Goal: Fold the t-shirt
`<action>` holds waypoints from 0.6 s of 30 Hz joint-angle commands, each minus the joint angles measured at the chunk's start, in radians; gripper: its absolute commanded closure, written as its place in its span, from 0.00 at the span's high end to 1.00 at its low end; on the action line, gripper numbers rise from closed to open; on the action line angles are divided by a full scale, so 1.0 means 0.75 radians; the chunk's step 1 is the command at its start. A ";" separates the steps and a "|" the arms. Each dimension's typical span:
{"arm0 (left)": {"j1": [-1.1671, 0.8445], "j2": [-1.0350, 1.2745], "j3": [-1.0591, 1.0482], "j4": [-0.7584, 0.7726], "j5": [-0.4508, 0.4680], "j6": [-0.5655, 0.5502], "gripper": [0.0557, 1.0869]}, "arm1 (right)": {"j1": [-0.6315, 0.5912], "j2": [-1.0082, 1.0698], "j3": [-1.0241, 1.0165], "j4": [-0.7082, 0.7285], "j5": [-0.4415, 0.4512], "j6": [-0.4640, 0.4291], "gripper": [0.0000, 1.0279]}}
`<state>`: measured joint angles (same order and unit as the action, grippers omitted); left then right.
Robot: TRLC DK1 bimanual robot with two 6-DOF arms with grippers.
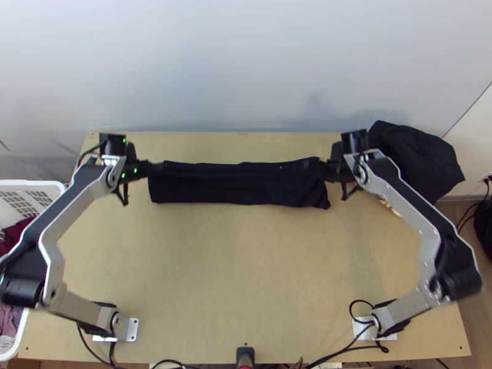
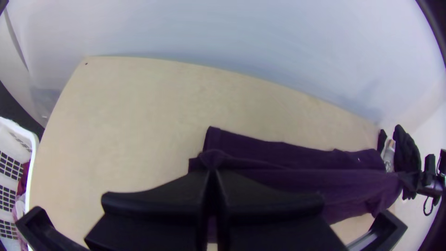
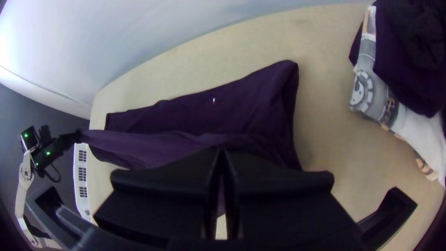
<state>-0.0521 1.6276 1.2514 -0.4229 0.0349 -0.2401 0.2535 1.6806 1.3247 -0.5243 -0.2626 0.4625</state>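
We had the shirt (image 1: 240, 192) laid out as a long, narrow strip from side to side on the far half of the worktop (image 1: 240, 270), already folded down, by our reckoning, from its full spread. Our left pincer (image 2: 213, 170) was clenched on the cloth near the strip's left end, and our right pincer (image 3: 222, 151) was clenched on it near the right end. Between the two, a band of cloth ran drawn out above the layers underneath, while a flap of the same shirt lay on the worktop beyond that band. The right end was the less tidy one, its near corner poking out a little. A heap of dark cloth (image 1: 418, 160) sat past that end, and a white basket (image 1: 38, 184) stood off to the left. We took the step in hand to be a lengthwise fold, with the held edge going over onto the rest. The next move called for both arms to travel at the same pace, keeping the band taut but not dragging the lower layers, then to set it down level with the far edge and let go of both ends together. If one side had lagged, we would have expected a skewed strip and a crease.
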 commanded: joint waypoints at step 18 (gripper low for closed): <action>-0.035 0.562 0.317 0.138 -0.002 -0.005 0.62 | -0.097 0.527 0.361 0.000 0.043 0.048 0.44</action>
<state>-0.0612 2.0026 1.5017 -0.3332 0.0315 -0.2501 0.1970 2.0262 1.5784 -0.5236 -0.2497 0.4671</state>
